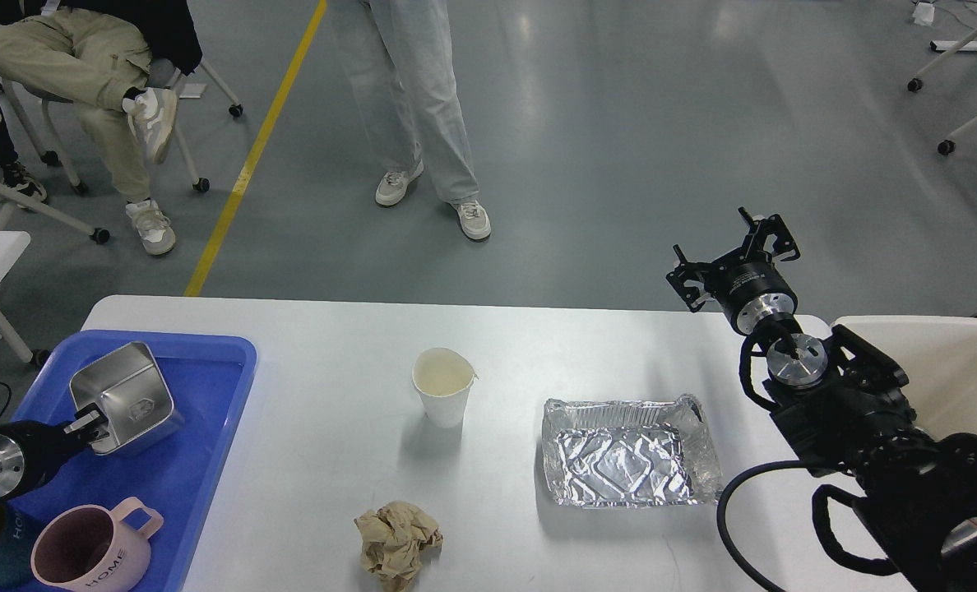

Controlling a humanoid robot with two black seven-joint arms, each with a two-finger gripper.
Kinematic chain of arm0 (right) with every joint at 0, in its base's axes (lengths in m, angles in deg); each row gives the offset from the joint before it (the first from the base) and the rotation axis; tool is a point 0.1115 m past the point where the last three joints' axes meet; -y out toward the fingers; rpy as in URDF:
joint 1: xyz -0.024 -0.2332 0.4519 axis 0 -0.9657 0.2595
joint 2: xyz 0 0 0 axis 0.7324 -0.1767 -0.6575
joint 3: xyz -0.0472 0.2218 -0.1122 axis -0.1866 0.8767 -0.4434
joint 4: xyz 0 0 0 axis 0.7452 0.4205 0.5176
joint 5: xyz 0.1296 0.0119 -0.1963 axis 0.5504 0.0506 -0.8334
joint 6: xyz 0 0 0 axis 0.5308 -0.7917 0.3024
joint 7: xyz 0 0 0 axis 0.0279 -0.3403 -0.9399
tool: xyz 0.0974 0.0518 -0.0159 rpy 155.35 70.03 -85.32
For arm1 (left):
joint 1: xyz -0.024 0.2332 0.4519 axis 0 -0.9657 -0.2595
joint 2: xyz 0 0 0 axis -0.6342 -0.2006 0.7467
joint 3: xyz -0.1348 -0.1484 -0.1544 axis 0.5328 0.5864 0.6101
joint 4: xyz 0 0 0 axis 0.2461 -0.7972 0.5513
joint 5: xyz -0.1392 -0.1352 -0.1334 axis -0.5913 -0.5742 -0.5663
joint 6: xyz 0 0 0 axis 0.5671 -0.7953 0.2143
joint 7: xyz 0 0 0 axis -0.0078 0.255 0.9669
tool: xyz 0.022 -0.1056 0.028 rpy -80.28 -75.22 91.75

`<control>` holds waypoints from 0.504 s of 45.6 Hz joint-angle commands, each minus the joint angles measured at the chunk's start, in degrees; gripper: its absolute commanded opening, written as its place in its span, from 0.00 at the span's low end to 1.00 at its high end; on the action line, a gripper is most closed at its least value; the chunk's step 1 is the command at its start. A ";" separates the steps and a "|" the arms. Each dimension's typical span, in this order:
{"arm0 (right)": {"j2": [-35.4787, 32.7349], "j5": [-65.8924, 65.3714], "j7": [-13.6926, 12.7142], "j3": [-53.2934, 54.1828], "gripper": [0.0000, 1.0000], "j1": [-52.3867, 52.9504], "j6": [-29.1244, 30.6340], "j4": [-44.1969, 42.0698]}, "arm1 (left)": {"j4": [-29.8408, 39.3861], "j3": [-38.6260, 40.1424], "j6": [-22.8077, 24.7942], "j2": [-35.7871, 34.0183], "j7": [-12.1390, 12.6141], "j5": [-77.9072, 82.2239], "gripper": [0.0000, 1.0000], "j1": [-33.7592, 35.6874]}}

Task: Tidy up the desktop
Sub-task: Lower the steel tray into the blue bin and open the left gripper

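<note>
1. White and smooth, the bench [316, 493] is the desktop of the task: a wide top with rounded corners that fills the lower part of the head view, its far edge running across the middle of the picture and its far left corner in sight.
2. Near the middle of the bench stands an upright white paper cup [443, 396].
3. Toward the near edge, below the cup, lies a crumpled ball of brown paper [398, 547], apart from the cup.
4. Right of the cup sits a rectangular foil tray [628, 454], open side up, clear of both cup and paper.
5. At the left edge of the bench rests a blue tray [209, 386]. In it are a square metal container [127, 395], tilted, and, at the tray's near end, a pink mug [94, 547] marked HOME.
6. The left gripper [90, 421] reaches in from the left, and its fingers are clamped on the near rim of the metal container.
7. The right gripper [731, 263] is raised above the far right corner of the bench, its fingers spread apart and holding nothing.
8. Beyond the right edge a beige bin [957, 370] shows behind the right arm.
9. Past the far edge, on a grey floor with a yellow line [250, 164], one person stands and another sits on a wheeled chair.
</note>
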 commanded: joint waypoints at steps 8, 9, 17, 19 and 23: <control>0.00 0.00 0.07 0.00 1.00 0.09 0.00 0.00 | 0.00 0.00 0.00 -0.02 0.00 0.00 0.95 0.01; 0.00 0.00 0.07 0.00 1.00 0.09 0.00 0.00 | 0.00 0.00 0.00 -0.02 0.00 0.00 0.95 0.01; 0.00 0.00 -0.02 0.00 1.00 0.09 0.00 -0.08 | 0.00 0.00 0.00 -0.02 0.00 0.00 0.95 -0.08; 0.00 0.00 -0.02 0.00 1.00 0.09 0.00 0.00 | 0.00 0.00 0.00 -0.02 0.00 0.00 0.95 0.01; 0.00 0.00 -0.02 0.00 1.00 0.09 0.00 0.00 | 0.00 0.00 0.00 -0.02 0.00 0.00 0.95 -0.08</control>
